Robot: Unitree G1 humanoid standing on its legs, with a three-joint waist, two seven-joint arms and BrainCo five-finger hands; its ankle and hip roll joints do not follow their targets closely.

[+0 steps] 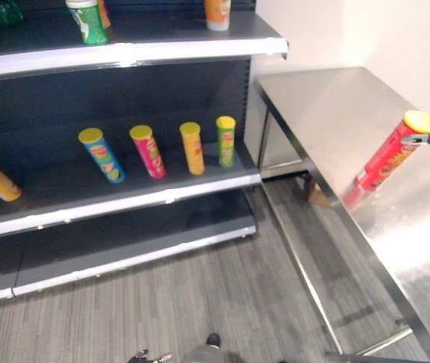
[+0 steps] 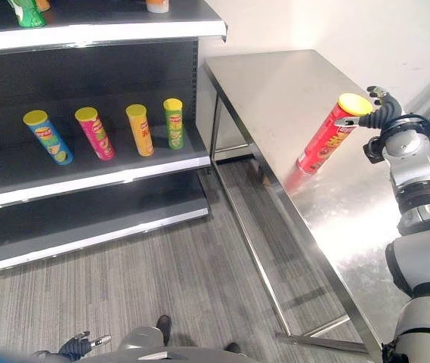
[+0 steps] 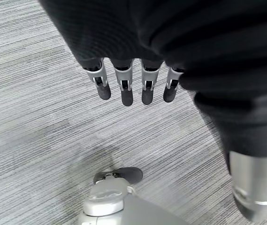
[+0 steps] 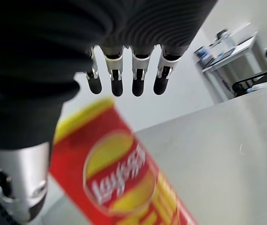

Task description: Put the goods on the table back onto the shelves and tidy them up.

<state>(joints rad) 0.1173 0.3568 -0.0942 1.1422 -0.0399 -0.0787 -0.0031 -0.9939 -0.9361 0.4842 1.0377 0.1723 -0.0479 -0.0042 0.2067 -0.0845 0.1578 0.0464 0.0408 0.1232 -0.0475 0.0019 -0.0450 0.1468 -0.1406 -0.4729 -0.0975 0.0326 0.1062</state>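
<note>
Right hand point(image 2: 377, 113): raised above table point(image 2: 275, 83), fingers straight and spread | red can point(image 2: 326, 141): upright, just beside palm | Left hand point(image 3: 138, 79): hangs low, fingers relaxed

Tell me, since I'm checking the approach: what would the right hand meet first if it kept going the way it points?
Most likely the red can: the open right hand is at its yellow-lidded top, though contact is unclear.
</note>
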